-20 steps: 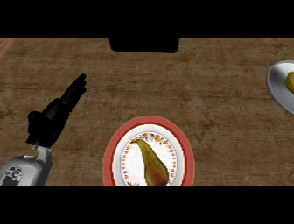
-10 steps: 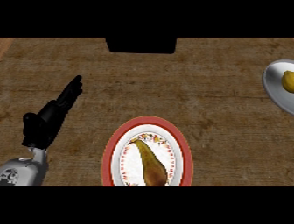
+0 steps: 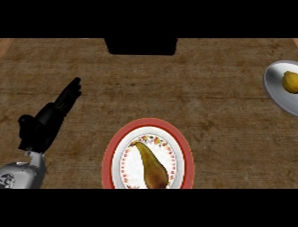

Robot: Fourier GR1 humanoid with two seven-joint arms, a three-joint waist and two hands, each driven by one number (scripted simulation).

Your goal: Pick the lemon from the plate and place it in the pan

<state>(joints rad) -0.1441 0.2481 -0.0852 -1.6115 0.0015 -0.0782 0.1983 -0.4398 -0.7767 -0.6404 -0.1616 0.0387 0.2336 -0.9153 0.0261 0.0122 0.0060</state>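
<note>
The lemon [image 3: 294,82] now lies in the grey pan [image 3: 279,95] at the bench's right edge, towards the far side, and nothing touches it. Half a second ago it lay in much the same spot; a second ago it sat a little lower in the pan with a small dark shape just beside it, possibly a fingertip, though that is too small to be sure. That shape is gone now. I judge the placing done: the lemon is where the task wants it, and the right hand is out of sight.

The left hand [image 3: 44,126] shows near the bench's left edge, towards the near side, with its grey forearm [image 3: 17,175] coming in from below. Its fingers [image 3: 70,93] are straight and close together, pointing away towards the far side and slightly right, and they hold nothing. It has barely shifted over the last second and looks to be at rest.

The lemon is a short oval; its long axis runs roughly from the near to the far side of the bench, the far end tipped slightly left.

Near the middle of the bench's near edge sits a red-rimmed plate [image 3: 115,153] carrying a long brownish, pear-like fruit [image 3: 151,166], its narrow end pointing far and left. That fruit takes no part in the task.
</note>
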